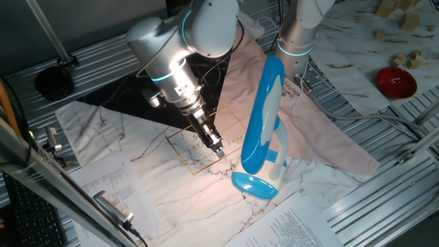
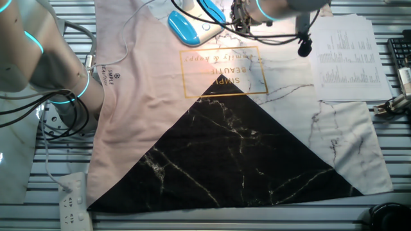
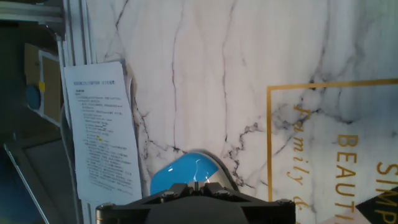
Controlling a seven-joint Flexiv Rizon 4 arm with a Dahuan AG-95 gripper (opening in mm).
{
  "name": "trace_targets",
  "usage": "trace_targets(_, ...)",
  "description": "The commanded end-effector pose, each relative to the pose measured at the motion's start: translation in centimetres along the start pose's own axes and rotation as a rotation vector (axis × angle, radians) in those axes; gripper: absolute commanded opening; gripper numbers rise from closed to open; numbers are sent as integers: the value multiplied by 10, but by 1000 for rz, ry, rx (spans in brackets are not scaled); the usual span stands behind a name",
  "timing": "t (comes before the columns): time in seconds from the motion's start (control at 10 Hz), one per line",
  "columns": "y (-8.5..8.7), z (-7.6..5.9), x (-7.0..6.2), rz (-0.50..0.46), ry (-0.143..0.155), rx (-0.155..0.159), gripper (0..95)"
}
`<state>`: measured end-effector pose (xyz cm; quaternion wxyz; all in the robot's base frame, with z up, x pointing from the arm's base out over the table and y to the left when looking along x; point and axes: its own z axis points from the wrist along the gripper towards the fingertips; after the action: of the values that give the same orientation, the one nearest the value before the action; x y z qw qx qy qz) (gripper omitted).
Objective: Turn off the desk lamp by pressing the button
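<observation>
The desk lamp stands on the marble mat; its long blue head (image 1: 264, 113) tilts up over its blue oval base (image 1: 255, 184). Warm light falls on the mat (image 1: 171, 171) under the head. In the other fixed view the base (image 2: 183, 27) is at the top edge. In the hand view the base (image 3: 183, 172) shows just beyond the fingers. My gripper (image 1: 218, 150) hangs well above the mat, a short way left of the base and apart from it. It also shows in the other fixed view (image 2: 241, 24). In the hand view the gripper (image 3: 196, 185) has its fingertips together and holds nothing.
A second silver arm (image 1: 296, 27) stands behind the lamp. A pink cloth (image 1: 322, 137) lies under it. Printed sheets (image 3: 102, 130) lie beside the mat. A red bowl (image 1: 396, 81) and wooden blocks (image 1: 411, 20) sit far right. A power strip (image 2: 74, 200) lies at the table edge.
</observation>
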<state>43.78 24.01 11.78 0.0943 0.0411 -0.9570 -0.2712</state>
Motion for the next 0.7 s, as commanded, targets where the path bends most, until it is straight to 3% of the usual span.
trace_targets(0.1, -1, 1, -2, -7, 20, 61, 0)
trace_targets(0.3, -1, 1, -2, -50, 34, 59, 0)
trace_targets(0.4, -1, 2, 0, -63, 39, -21, 0)
trace_targets(0.5, -1, 2, 1, -65, 51, -81, 0)
trace_targets(0.6, -1, 5, 4, -74, 68, -105, 0)
trace_targets(0.7, -1, 8, 6, -77, 78, -104, 0)
